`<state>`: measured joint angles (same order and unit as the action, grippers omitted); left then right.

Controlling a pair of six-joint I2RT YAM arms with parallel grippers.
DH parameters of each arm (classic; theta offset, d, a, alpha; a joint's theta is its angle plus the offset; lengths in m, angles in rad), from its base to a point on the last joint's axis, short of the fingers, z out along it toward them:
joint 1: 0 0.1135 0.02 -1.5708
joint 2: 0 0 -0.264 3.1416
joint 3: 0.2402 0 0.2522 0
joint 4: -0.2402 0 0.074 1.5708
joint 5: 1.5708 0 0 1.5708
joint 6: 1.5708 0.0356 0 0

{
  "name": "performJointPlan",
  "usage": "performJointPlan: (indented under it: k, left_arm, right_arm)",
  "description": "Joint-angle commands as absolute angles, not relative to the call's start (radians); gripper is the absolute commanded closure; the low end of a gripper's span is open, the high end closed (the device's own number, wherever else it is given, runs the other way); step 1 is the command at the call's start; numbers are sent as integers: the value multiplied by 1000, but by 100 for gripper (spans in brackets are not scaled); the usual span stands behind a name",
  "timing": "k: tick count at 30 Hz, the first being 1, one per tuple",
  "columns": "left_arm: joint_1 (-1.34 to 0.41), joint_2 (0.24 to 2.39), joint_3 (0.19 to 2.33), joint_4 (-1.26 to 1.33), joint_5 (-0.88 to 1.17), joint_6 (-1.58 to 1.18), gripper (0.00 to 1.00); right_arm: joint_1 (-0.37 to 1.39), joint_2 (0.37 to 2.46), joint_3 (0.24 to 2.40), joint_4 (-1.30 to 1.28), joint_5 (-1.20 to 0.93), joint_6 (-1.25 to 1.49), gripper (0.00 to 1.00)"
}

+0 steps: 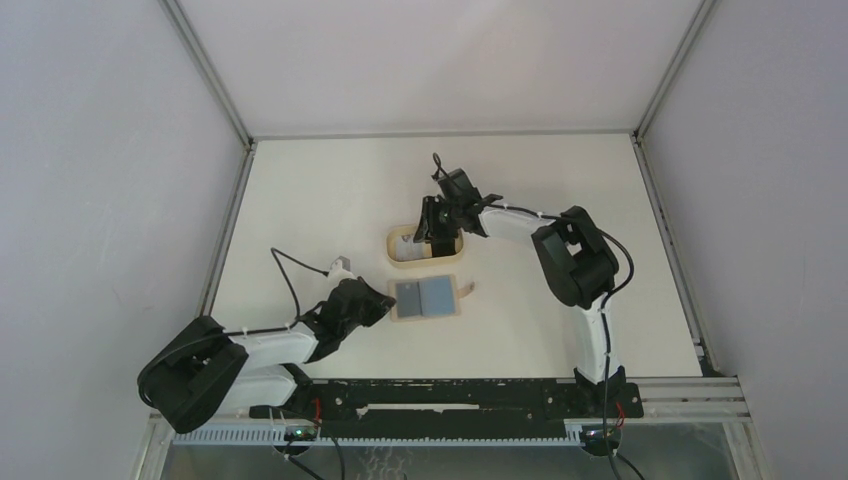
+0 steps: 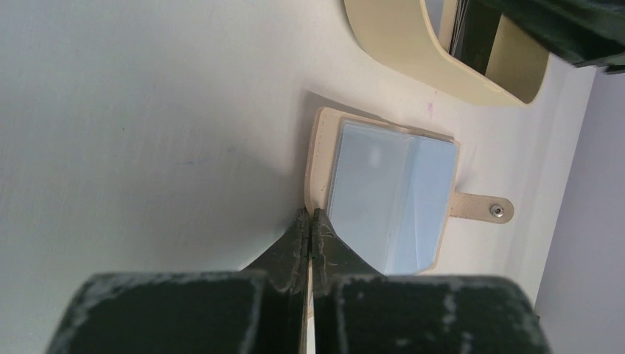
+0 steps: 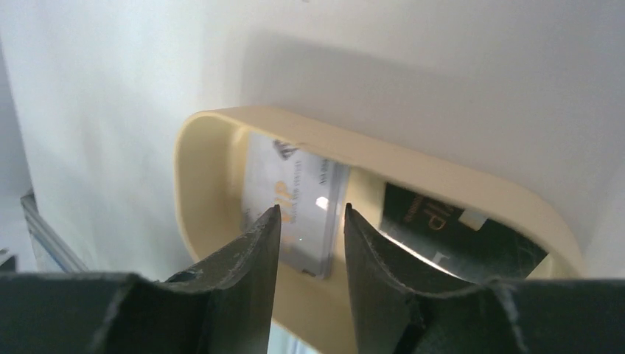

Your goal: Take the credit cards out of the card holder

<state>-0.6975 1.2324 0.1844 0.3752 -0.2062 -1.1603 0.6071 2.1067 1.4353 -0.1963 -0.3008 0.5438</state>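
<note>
Left hand (image 1: 378, 300): low on the counter (image 1: 330, 190), fingers pressed together with no gap. The tips meet the near-left edge of the card holder (image 1: 428, 298). Cannot tell whether they nip a sliver of the tan rim or only bear on it.

Card holder: lies open and flat at mid-counter, grey-blue inside up, snap tab (image 2: 480, 208) sticking out on the right. The left panel looks greyer. Cannot tell whether a card sits in there.

Tray (image 1: 420, 263): just beyond the holder, on the far side. The right wrist view shows two credit cards in it: a pale card (image 3: 289, 195) with print toward the left end, and a black card (image 3: 449, 228) toward the right.

Right hand (image 1: 438, 218): over the tray, fingers a narrow gap apart. Nothing is seen between them, and the pale card shows beyond the gap.

Handling, as judged:
- **Cards:** light, stiff, thin and slick-faced. Pads would slide on the flat faces, and a card lying flat gives no purchase from above. Best taken by a protruding short edge, one finger on each face, and drawn straight along the pocket.
- **Holder:** soft, light, likely to drag or fold with the pull. It wants pinning at its left edge, away from the pocket mouth.
</note>
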Motion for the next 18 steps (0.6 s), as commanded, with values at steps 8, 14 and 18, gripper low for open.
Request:
performJointPlan:
  k: [8,14,18]
  left_arm:
    - [-702,961,229,-111,-235,-1006,100]
    - [-702,913,331,-228,-244,-961,100]
    - [-703,891,381,-264,-231,-961,100]
  right_arm:
    - [679,1698,1334,-143,-325,450,36]
    - [800,1636,1187,-178,-247,458,35]
    - [850,1643,1079,-113,-250,523,36]
